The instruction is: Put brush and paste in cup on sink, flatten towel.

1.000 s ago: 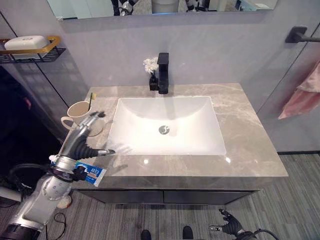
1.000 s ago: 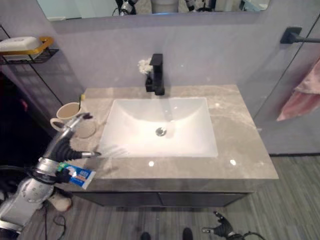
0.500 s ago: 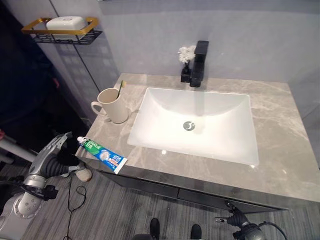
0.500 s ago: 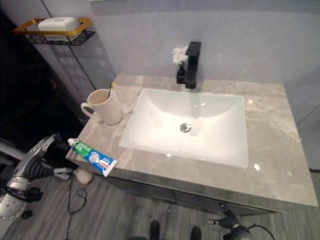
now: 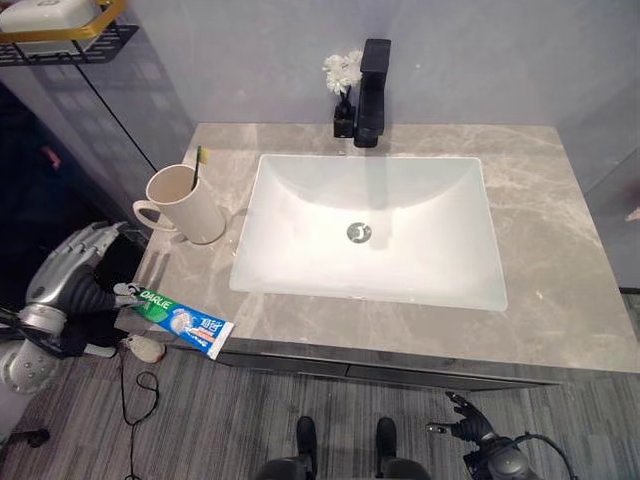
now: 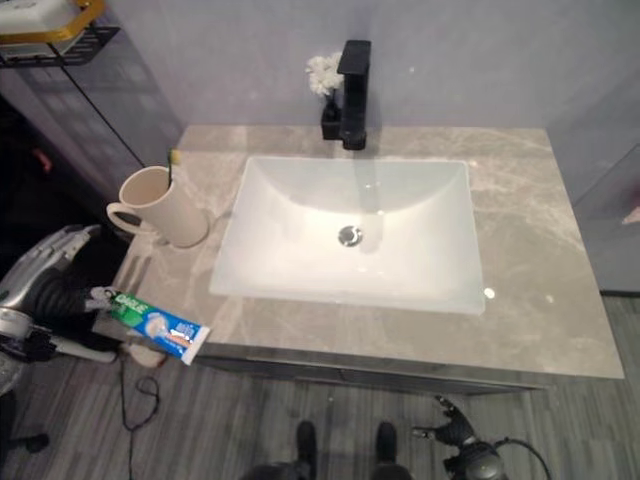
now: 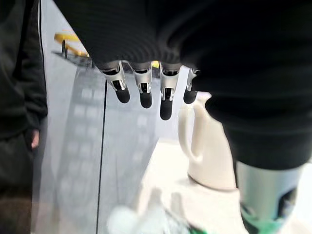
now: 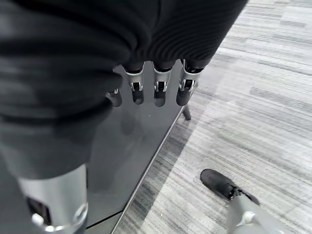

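A cream cup (image 5: 182,206) with a handle stands on the grey marble counter (image 5: 540,250), left of the basin. A toothbrush (image 5: 199,160) stands in it. The toothpaste tube (image 5: 182,323) lies on the counter's front left corner, its flat end past the edge. My left hand (image 5: 66,283) hangs just left of that corner, open. Its fingers (image 7: 142,92) are straight and its thumb (image 7: 261,192) is close to the tube's white cap; I cannot tell if they touch. My right hand (image 5: 467,421) hangs low before the cabinet, fingers (image 8: 157,90) relaxed. A sliver of pink towel (image 5: 632,213) shows far right.
The white basin (image 5: 300,200) fills the counter's middle, with a black tap (image 5: 372,80) and a small white flower (image 5: 342,71) behind it. A gold wall shelf with soap (image 5: 50,20) hangs at the upper left. Striped floor lies below.
The camera has shifted. My left hand has dropped from over the counter to beside its left corner, uncovering the toothpaste, and now sits nearer the tube's cap.
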{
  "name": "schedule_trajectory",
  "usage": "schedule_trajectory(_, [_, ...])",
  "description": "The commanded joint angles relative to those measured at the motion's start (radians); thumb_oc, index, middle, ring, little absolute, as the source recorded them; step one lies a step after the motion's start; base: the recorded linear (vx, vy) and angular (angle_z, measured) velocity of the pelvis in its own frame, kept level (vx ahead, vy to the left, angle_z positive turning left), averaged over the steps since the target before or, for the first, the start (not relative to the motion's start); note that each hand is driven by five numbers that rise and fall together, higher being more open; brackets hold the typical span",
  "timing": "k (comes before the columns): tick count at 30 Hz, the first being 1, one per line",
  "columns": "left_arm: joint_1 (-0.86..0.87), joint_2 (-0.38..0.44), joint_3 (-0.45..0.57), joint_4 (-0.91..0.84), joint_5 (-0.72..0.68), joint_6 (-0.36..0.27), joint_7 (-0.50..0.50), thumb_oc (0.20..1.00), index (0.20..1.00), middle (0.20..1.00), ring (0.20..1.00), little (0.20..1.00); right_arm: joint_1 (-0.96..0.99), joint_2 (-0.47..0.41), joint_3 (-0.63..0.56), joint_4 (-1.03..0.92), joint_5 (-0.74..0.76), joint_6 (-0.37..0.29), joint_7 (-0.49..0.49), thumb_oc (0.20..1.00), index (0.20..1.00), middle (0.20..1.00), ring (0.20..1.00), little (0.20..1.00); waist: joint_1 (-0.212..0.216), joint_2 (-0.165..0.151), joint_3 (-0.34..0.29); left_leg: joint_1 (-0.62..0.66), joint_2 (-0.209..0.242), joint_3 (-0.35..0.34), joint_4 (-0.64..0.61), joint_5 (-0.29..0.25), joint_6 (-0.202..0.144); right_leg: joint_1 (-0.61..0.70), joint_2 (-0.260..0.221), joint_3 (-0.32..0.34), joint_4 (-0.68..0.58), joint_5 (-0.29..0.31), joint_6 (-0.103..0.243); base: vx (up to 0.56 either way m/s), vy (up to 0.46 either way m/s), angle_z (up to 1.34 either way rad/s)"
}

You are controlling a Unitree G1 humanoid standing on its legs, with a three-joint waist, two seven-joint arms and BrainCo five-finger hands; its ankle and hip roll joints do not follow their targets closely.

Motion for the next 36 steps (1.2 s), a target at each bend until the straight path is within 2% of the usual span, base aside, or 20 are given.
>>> schedule_trajectory(1, [0.007, 0.065, 0.080, 0.005, -0.005, -0.016, 0.060, 1.000, 1.000, 1.000, 1.000, 1.000, 0.007, 0.005, 0.013, 0.002, -0.023, -0.033, -0.014, 1.000, 1.000, 1.000, 1.000, 1.000, -0.001, -0.065, -0.037, -0.019, -0.007, -0.030, 0.006, -0.030, -0.047, 0.005, -0.183, 0.030, 0.004, 0.181, 0.136, -0.03, 0.078, -0.09])
schedule_trajectory(4, [0.045, 0.004, 0.138, -0.019, -0.071, -0.016, 0.075, 1.000, 1.000, 1.000, 1.000, 1.000, -0.001, 0.005, 0.012, -0.006, -0.034, -0.026, -0.017, 1.000, 1.000, 1.000, 1.000, 1.000, 0.000, -0.074, -0.018, -0.004, -0.005, 0.018, 0.006, -0.031, -0.042, -0.018, -0.180, 0.020, 0.028, 0.213, 0.136, -0.08, 0.076, -0.23])
schedule_trajectory(6, [0.070, -0.030, 0.165, -0.040, -0.090, -0.006, 0.074, 1.000, 1.000, 1.000, 1.000, 1.000, -0.015, 0.009, 0.021, -0.001, -0.039, -0.021, -0.012, 1.000, 1.000, 1.000, 1.000, 1.000, 0.018, -0.071, -0.003, -0.001, 0.009, 0.052, 0.006, -0.026, -0.032, -0.036, -0.143, -0.042, 0.103, 0.149, 0.129, -0.15, 0.130, -0.51])
schedule_trajectory(7, [0.081, -0.048, 0.175, -0.045, -0.101, -0.008, 0.065, 1.000, 1.000, 1.000, 1.000, 1.000, -0.018, 0.011, 0.026, 0.003, -0.038, -0.023, -0.009, 1.000, 1.000, 1.000, 1.000, 1.000, 0.013, -0.067, 0.003, 0.006, 0.013, 0.059, 0.006, -0.024, -0.030, -0.037, -0.110, -0.025, 0.144, 0.094, 0.111, -0.06, 0.090, -0.56])
schedule_trajectory(8, [0.082, -0.048, 0.176, -0.045, -0.101, -0.008, 0.065, 1.000, 1.000, 1.000, 1.000, 1.000, -0.018, 0.011, 0.026, 0.003, -0.038, -0.023, -0.009, 1.000, 1.000, 1.000, 1.000, 1.000, 0.013, -0.067, 0.002, 0.005, 0.013, 0.059, 0.006, -0.024, -0.030, -0.038, -0.110, -0.025, 0.145, 0.094, 0.111, -0.03, 0.104, -0.53])
schedule_trajectory(10, [0.087, -0.097, 0.178, -0.050, -0.132, -0.012, 0.042, 1.000, 1.000, 1.000, 1.000, 1.000, -0.015, 0.002, 0.040, -0.003, -0.035, -0.031, 0.008, 1.000, 1.000, 1.000, 1.000, 1.000, 0.014, -0.053, 0.010, 0.016, 0.022, 0.076, 0.006, -0.006, -0.010, -0.047, 0.029, -0.006, 0.303, -0.058, 0.052, -0.10, 0.161, -0.38])
schedule_trajectory(12, [0.090, -0.114, 0.174, -0.060, -0.134, -0.007, 0.026, 1.000, 1.000, 1.000, 1.000, 1.000, -0.006, 0.004, 0.047, 0.007, -0.031, -0.035, 0.017, 1.000, 1.000, 1.000, 1.000, 1.000, 0.013, -0.057, 0.005, 0.022, 0.011, 0.078, 0.006, -0.007, -0.004, -0.032, 0.092, 0.004, 0.345, -0.117, 0.030, -0.08, 0.088, -0.33])
schedule_trajectory(13, [0.089, -0.128, 0.172, -0.053, -0.133, -0.004, 0.025, 1.000, 1.000, 1.000, 1.000, 1.000, -0.003, 0.004, 0.051, 0.011, -0.030, -0.036, 0.020, 1.000, 1.000, 1.000, 1.000, 1.000, 0.015, -0.059, 0.000, 0.016, 0.008, 0.078, 0.006, 0.001, -0.003, -0.031, 0.126, 0.016, 0.347, -0.127, 0.017, -0.05, 0.028, -0.35])
schedule_trajectory(17, [0.067, -0.166, 0.139, -0.012, -0.134, 0.004, 0.017, 1.000, 1.000, 1.000, 1.000, 1.000, 0.001, -0.002, 0.068, 0.027, -0.030, -0.032, 0.024, 1.000, 1.000, 1.000, 1.000, 1.000, 0.020, -0.077, -0.006, 0.019, -0.015, 0.077, 0.006, 0.015, -0.006, 0.015, 0.161, 0.064, 0.238, -0.124, -0.020, -0.01, -0.018, -0.08])
schedule_trajectory(20, [0.045, -0.196, 0.109, 0.001, -0.151, 0.002, 0.009, 1.000, 1.000, 1.000, 1.000, 1.000, 0.010, -0.017, 0.062, 0.029, -0.027, -0.030, 0.026, 1.000, 1.000, 1.000, 1.000, 1.000, 0.017, -0.075, -0.008, 0.031, -0.030, 0.064, 0.017, 0.014, -0.003, 0.040, 0.172, 0.085, 0.174, -0.113, -0.032, 0.01, -0.022, -0.04])
schedule_trajectory(22, [0.014, -0.205, 0.075, 0.007, -0.157, 0.004, 0.002, 1.000, 1.000, 1.000, 1.000, 1.000, 0.019, -0.041, 0.050, 0.004, -0.017, -0.030, 0.027, 1.000, 1.000, 1.000, 1.000, 1.000, 0.004, -0.073, 0.013, -0.009, -0.046, 0.052, 0.133, -0.018, -0.008, 0.051, 0.159, 0.085, 0.153, -0.100, -0.042, -0.06, -0.019, 0.23])
schedule_trajectory(24, [-0.009, -0.207, 0.049, -0.010, -0.152, 0.004, -0.002, 1.000, 1.000, 1.000, 1.000, 1.000, 0.027, -0.061, 0.040, -0.016, -0.009, -0.032, 0.028, 1.000, 1.000, 1.000, 1.000, 1.000, -0.003, -0.071, 0.035, -0.050, -0.053, 0.047, 0.206, -0.030, -0.038, 0.055, 0.146, 0.075, 0.146, -0.097, -0.052, -0.11, -0.011, 0.38])
schedule_trajectory(26, [-0.045, -0.206, 0.020, -0.016, -0.151, 0.002, -0.003, 1.000, 1.000, 1.000, 1.000, 1.000, 0.030, -0.072, 0.030, -0.022, -0.010, -0.032, 0.023, 1.000, 1.000, 1.000, 1.000, 1.000, -0.015, -0.070, 0.050, -0.092, -0.009, 0.069, 0.255, -0.021, -0.077, 0.062, 0.128, 0.055, 0.141, -0.100, -0.054, -0.11, 0.002, 0.33])
schedule_trajectory(27, [-0.057, -0.204, 0.007, -0.019, -0.149, 0.001, -0.005, 1.000, 1.000, 1.000, 1.000, 1.000, 0.034, -0.071, 0.022, -0.019, -0.009, -0.031, 0.018, 1.000, 1.000, 1.000, 1.000, 1.000, -0.025, -0.070, 0.051, -0.103, 0.027, 0.095, 0.258, -0.013, -0.085, 0.066, 0.119, 0.043, 0.134, -0.099, -0.054, -0.06, 0.051, 0.58])
schedule_trajectory(28, [-0.062, -0.199, -0.004, -0.014, -0.145, -0.002, -0.007, 1.000, 1.000, 1.000, 1.000, 1.000, 0.038, -0.071, 0.014, -0.019, -0.007, -0.028, 0.015, 1.000, 1.000, 1.000, 1.000, 1.000, -0.023, -0.071, 0.048, -0.106, 0.051, 0.077, 0.247, -0.006, -0.084, 0.072, 0.112, 0.041, 0.127, -0.096, -0.052, -0.03, 0.077, 0.66])
schedule_trajectory(31, [-0.052, -0.189, -0.010, -0.020, -0.155, -0.004, 0.008, 1.000, 1.000, 1.000, 1.000, 1.000, 0.031, -0.071, 0.010, 0.000, 0.003, -0.029, 0.003, 1.000, 1.000, 1.000, 1.000, 1.000, -0.008, -0.083, 0.039, -0.110, 0.094, -0.055, 0.232, 0.006, -0.081, 0.070, 0.084, 0.059, 0.134, -0.094, -0.042, 0.01, 0.133, 0.17])
schedule_trajectory(32, [-0.048, -0.184, -0.007, -0.027, -0.156, -0.003, 0.012, 1.000, 1.000, 1.000, 1.000, 1.000, 0.028, -0.071, 0.007, 0.009, 0.005, -0.028, 0.000, 1.000, 1.000, 1.000, 1.000, 1.000, -0.007, -0.082, 0.034, -0.106, 0.123, -0.084, 0.218, 0.019, -0.088, 0.066, 0.075, 0.061, 0.140, -0.098, -0.038, 0.06, 0.282, -0.23])
schedule_trajectory(33, [-0.039, -0.180, 0.001, -0.043, -0.169, -0.003, 0.019, 1.000, 1.000, 1.000, 1.000, 1.000, 0.017, -0.071, 0.009, 0.035, 0.005, -0.025, -0.007, 1.000, 1.000, 1.000, 1.000, 1.000, 0.000, -0.073, 0.033, -0.083, 0.188, -0.158, 0.180, 0.057, -0.108, 0.064, 0.060, 0.070, 0.158, -0.113, -0.031, 0.09, 0.326, -0.24])
schedule_trajectory(35, [-0.020, -0.174, 0.017, -0.063, -0.184, -0.004, 0.023, 1.000, 1.000, 1.000, 1.000, 1.000, 0.003, -0.073, 0.012, 0.055, 0.005, -0.022, -0.008, 1.000, 1.000, 1.000, 1.000, 1.000, 0.016, -0.058, 0.031, -0.050, 0.195, -0.250, 0.157, 0.053, -0.120, 0.059, 0.050, 0.090, 0.177, -0.123, -0.016, 0.10, 0.296, -0.29])
schedule_trajectory(36, [-0.005, -0.176, 0.029, -0.075, -0.192, -0.008, 0.020, 1.000, 1.000, 1.000, 1.000, 1.000, -0.003, -0.078, 0.007, 0.056, 0.003, -0.021, -0.005, 1.000, 1.000, 1.000, 1.000, 1.000, 0.014, -0.051, 0.026, -0.031, 0.184, -0.266, 0.154, 0.031, -0.127, 0.063, 0.039, 0.102, 0.181, -0.122, -0.008, 0.12, 0.285, -0.62])
